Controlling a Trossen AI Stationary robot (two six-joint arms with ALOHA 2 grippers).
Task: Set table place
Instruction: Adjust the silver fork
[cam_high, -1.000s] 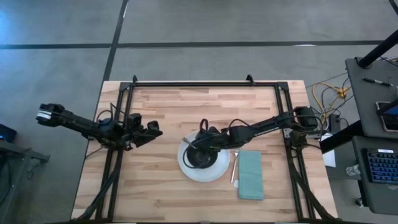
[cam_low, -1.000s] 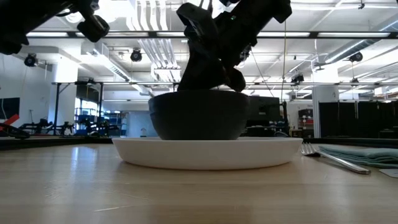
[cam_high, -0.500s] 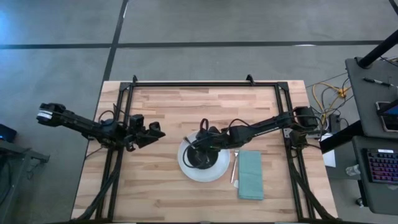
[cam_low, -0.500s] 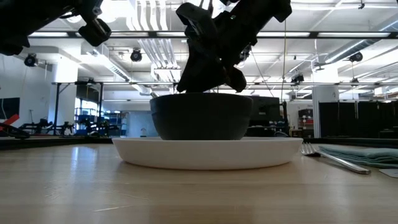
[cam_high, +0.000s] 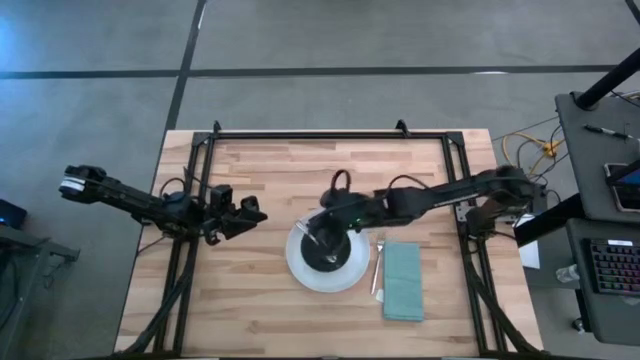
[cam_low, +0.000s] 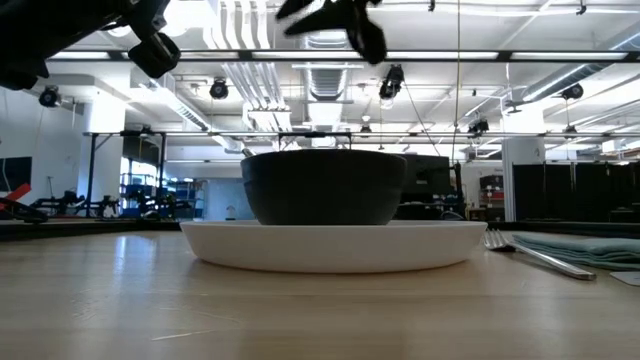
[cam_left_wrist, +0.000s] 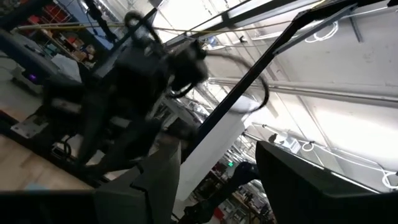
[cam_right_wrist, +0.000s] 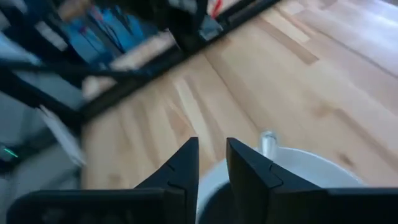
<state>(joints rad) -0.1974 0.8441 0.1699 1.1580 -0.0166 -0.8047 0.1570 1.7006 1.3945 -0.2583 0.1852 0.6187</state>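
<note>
The right gripper (cam_high: 334, 213) hovers mid-table, arm stretched in from the right edge, fingers (cam_right_wrist: 186, 163) narrowly parted; the left gripper (cam_high: 250, 212) waits at the left side, open

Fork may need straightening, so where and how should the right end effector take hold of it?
Take the fork by its handle end, coming straight down. It lies flat on the table in the narrow strip between plate and napkin, so side approaches look blocked. Toward that end the round plate curves away, probably leaving more finger room.
</note>
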